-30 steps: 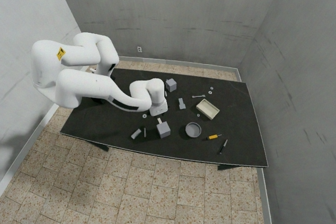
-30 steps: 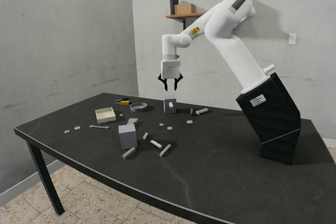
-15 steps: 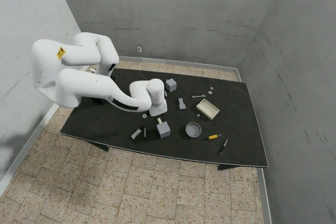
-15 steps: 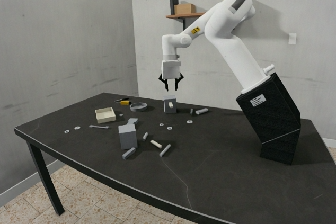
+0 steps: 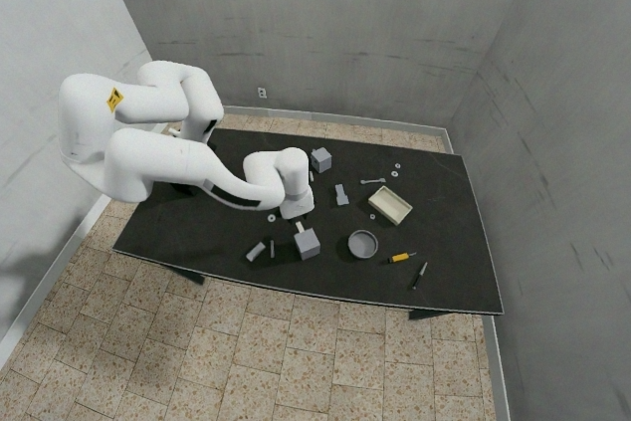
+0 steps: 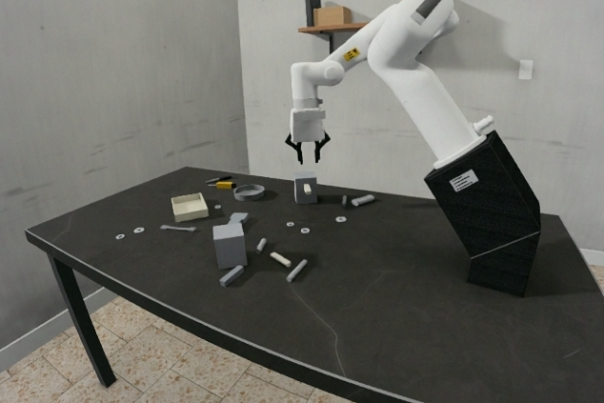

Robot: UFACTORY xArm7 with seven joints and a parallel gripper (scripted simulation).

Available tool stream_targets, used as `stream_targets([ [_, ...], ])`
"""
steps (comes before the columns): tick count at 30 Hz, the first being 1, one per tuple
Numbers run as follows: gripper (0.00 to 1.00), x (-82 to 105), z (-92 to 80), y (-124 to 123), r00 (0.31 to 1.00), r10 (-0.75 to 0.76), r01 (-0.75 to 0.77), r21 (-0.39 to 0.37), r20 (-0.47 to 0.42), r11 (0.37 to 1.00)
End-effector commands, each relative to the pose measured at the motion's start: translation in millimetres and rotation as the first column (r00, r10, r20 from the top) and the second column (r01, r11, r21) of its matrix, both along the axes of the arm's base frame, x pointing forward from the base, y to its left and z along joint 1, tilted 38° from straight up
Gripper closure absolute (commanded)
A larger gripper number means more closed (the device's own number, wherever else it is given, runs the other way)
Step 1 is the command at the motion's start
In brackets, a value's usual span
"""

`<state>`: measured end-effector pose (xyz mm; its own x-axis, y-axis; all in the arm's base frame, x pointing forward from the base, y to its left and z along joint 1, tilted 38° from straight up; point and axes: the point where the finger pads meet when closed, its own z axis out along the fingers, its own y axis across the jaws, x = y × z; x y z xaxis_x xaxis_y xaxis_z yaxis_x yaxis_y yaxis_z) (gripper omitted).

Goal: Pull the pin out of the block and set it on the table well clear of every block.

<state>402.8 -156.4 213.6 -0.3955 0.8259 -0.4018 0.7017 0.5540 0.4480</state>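
Observation:
A grey block (image 5: 308, 245) (image 6: 298, 182) stands near the table's middle. A short cream pin (image 5: 300, 226) (image 6: 307, 188) sticks out sideways from a hole in one of its side faces. My gripper (image 6: 308, 159) points straight down and hangs a short way above this block, a little to its side. Its black fingers stand partly open with nothing between them. In the top view the white wrist hides the fingers. A second grey block (image 5: 320, 159) (image 6: 229, 245) stands apart, with no pin showing in it.
A cream tray (image 5: 381, 211) (image 6: 191, 215), a round grey dish (image 5: 362, 255) (image 6: 249, 196), a yellow screwdriver (image 5: 400, 257) (image 6: 224, 184), a grey cylinder (image 5: 255, 251) (image 6: 362, 200), loose pins (image 6: 280, 258) and washers (image 6: 340, 218) lie scattered. The robot's black base (image 6: 493, 222) stands at the table's end.

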Motion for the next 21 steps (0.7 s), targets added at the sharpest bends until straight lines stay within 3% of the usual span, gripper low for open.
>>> stream_targets([
  [1, 0.53, 0.6, 1.8, 0.0, 1.0, 0.0, 0.0, 0.001, 0.005, 1.0],
  [21, 0.53, 3.3, 7.4, 2.0, 1.0, 0.01, -0.01, 0.003, 0.026, 1.0],
])
